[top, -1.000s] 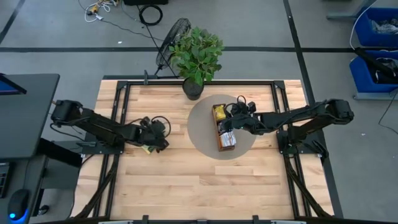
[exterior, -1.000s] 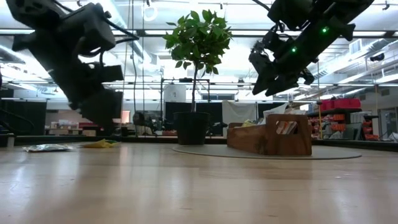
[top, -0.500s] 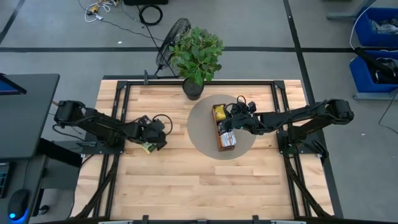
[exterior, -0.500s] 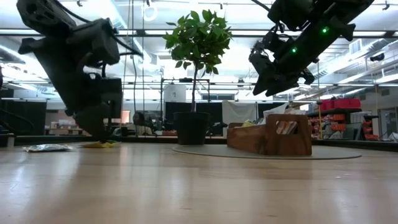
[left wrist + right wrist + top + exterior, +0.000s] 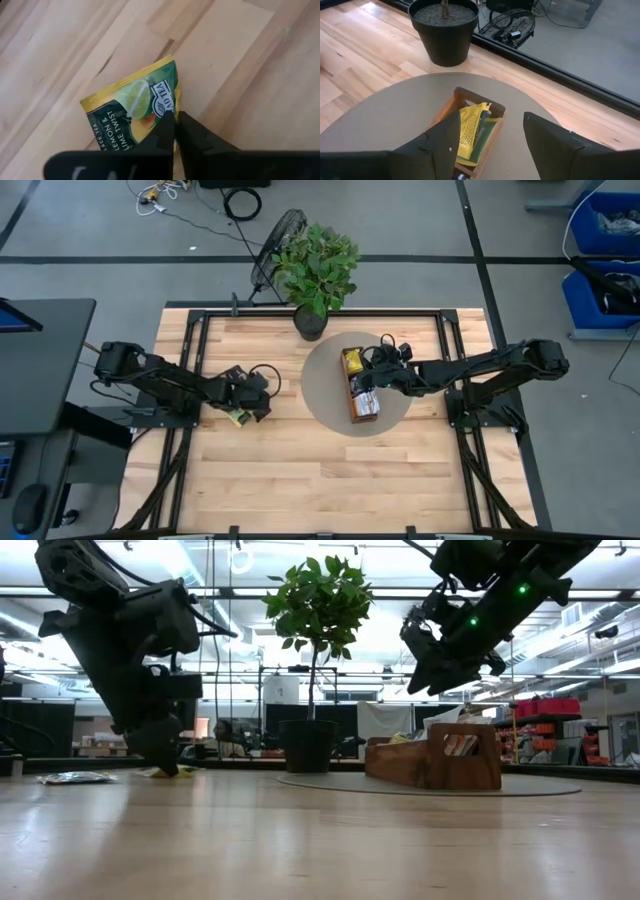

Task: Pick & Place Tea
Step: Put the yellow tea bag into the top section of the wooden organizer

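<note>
The bench (image 5: 300, 470) is of light wooden planks and fills the middle of the high view, set in a black frame. On it, right of centre, lies a round grey mat (image 5: 325, 395). A wooden tray (image 5: 365, 402) stands on this mat, with yellow sachets (image 5: 469, 131) in its upper compartment. At the upper middle edge of the bench stands a black pot with a green plant (image 5: 316, 268), just beside the mat. At the left of the bench a yellow-green tea sachet (image 5: 131, 111) lies flat on the wood. In the low view a second flat sachet (image 5: 75, 778) lies at the far left.
</note>
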Robot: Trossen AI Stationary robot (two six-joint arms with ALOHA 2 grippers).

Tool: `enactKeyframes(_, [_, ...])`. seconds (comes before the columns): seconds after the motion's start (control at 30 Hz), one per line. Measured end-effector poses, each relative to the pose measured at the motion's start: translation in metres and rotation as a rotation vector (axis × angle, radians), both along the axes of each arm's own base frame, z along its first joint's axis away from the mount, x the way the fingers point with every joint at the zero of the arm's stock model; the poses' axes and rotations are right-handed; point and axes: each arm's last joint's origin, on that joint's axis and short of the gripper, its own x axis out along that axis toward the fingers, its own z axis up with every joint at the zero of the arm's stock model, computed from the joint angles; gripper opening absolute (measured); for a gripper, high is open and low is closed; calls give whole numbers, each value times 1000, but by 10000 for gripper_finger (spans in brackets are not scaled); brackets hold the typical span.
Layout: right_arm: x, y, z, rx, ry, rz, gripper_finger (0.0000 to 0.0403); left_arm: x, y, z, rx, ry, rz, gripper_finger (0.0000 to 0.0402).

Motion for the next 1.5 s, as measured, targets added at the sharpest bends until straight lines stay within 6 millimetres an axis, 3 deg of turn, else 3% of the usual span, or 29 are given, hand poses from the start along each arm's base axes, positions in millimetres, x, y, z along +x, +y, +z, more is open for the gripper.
enactKeyframes(0.2, [0, 0, -1, -5, 29, 26, 223, 2, -8, 1, 33, 11, -78, 5])
enactKeyframes(0.43, [3, 2, 0, 69, -5, 87, 223, 20, -27, 13, 131, -57, -322, 4])
enactKeyframes(0.67, [14, 8, 6, 196, -104, 319, 223, 34, -43, 26, 278, -161, -512, 3])
enactKeyframes(1.13, [41, -4, 72, 501, -335, 733, 223, 50, -59, 52, 529, -290, -762, 2])
enactKeyframes(1.3, [41, -7, 76, 534, -350, 752, 223, 55, -60, 61, 564, -377, -834, 2])
enactKeyframes(1.5, [46, -11, 70, 602, -358, 746, 223, 70, -60, 66, 581, -361, -870, 2])
